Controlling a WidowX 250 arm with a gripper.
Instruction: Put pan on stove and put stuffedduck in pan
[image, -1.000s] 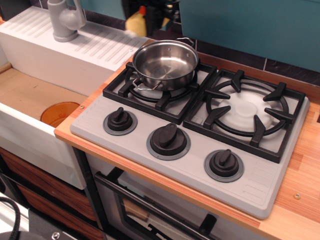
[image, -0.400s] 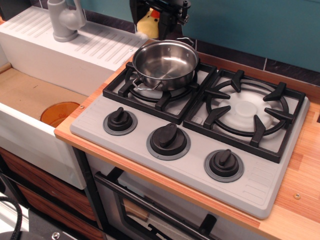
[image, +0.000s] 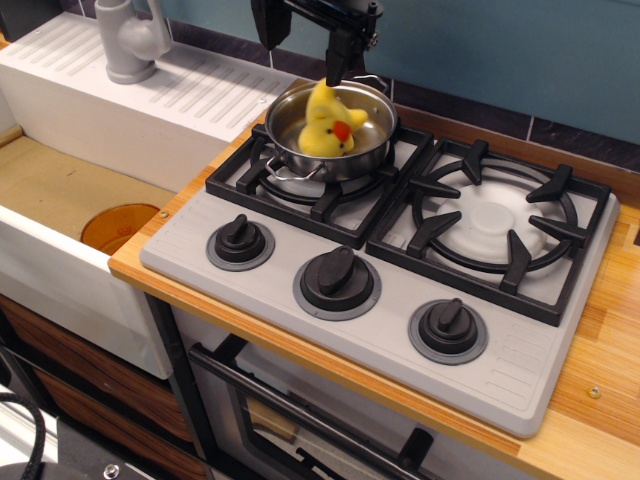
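Note:
The shiny steel pan (image: 376, 104) stands on the left back grate of the grey stove (image: 530, 370). The yellow stuffedduck (image: 325, 125) with its orange-red beak is inside the pan, slightly blurred and tilted, with its top at rim height. My black gripper (image: 301, 52) hangs just above the pan's back rim. Its fingers are spread apart and hold nothing. One finger (image: 338, 58) points down right above the duck's raised rear end, apart from it.
The right grate (image: 490, 215) is bare. Three black knobs (image: 338, 280) line the stove front. A white sink (image: 60, 190) with a grey faucet (image: 130, 40) and an orange disc (image: 118, 226) lies to the left. A wooden counter (image: 600, 380) surrounds the stove.
The duck was held in my gripper above and behind the pan. It has now been let go and is in the pan. The gripper has opened.

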